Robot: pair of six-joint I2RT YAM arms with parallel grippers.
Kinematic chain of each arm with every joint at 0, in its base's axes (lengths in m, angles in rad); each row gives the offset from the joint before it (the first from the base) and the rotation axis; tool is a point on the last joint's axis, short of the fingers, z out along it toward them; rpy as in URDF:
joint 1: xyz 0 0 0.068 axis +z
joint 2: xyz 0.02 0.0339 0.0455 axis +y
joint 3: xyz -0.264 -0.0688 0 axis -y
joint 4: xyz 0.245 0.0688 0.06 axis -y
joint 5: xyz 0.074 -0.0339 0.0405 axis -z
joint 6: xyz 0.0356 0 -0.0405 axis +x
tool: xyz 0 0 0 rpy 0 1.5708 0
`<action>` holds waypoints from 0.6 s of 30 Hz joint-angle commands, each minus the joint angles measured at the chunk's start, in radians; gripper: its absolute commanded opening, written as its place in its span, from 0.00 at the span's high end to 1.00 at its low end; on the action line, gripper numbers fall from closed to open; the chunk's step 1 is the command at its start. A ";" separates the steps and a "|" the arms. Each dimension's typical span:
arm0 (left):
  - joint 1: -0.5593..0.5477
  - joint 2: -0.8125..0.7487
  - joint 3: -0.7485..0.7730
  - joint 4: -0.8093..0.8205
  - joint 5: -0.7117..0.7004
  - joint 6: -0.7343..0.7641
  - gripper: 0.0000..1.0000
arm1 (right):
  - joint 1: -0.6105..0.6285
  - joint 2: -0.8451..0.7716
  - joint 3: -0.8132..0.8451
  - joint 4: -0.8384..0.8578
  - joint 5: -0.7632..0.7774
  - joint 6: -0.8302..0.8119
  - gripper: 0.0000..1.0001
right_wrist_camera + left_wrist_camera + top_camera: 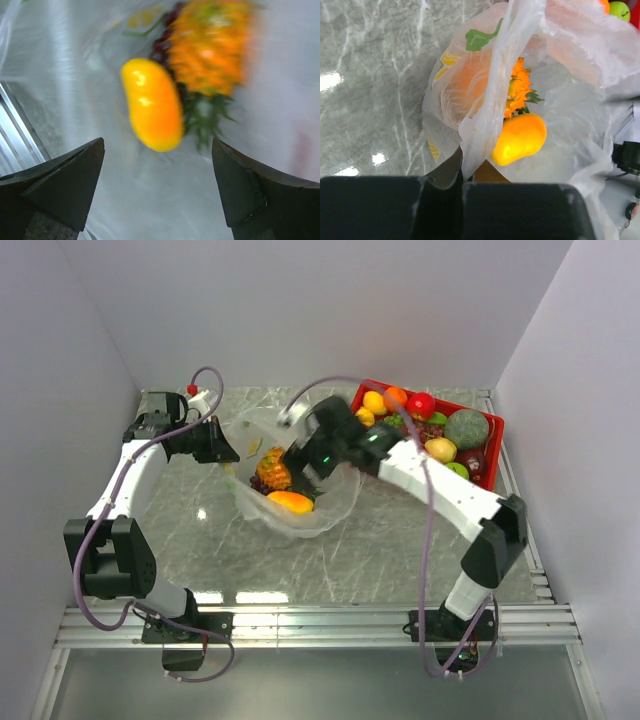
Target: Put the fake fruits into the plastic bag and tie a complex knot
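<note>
Two arms work on one bag. On the left side, the left gripper (222, 448) is closed on a fold of the plastic bag (322, 502). In the left wrist view the film runs down between its jaws, so I judge it lifts the rim to keep the mouth open for the other arm. The bag lies on the table (190, 540) approx. in the middle, between both arms. Inside it are a pineapple (272, 470), a yellow-orange fruit (291, 502) touching it, and dark grapes (164, 37) beside them. Further right, the right gripper (302, 465) hangs over the bag mouth w/ jaws wide apart and nothing between them. The right wrist view looks down into the bag, and the yellow-orange fruit lies free under the gap. At far right, the red tray (497, 445) holds many more fake fruits (440, 430), so the step in hand is prob. the filling, maybe one third done. No knot is made yet, as the bag neck is fully open.
</note>
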 commanded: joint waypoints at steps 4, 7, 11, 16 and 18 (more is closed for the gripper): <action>-0.006 0.024 0.032 0.002 -0.119 -0.035 1.00 | -0.328 -0.166 0.067 -0.015 -0.082 0.103 0.00; -0.007 0.003 0.021 0.033 -0.159 -0.067 1.00 | -0.501 -0.152 0.064 -0.077 -0.037 0.070 0.00; -0.012 -0.029 0.036 0.053 -0.207 -0.092 1.00 | -0.706 -0.112 0.053 -0.168 -0.002 0.038 0.00; -0.017 -0.046 0.053 0.063 -0.188 -0.072 1.00 | -0.901 0.027 0.110 -0.238 0.032 -0.038 0.00; -0.045 -0.059 0.069 0.057 -0.226 -0.033 1.00 | -0.928 0.059 0.104 -0.229 0.052 -0.050 0.00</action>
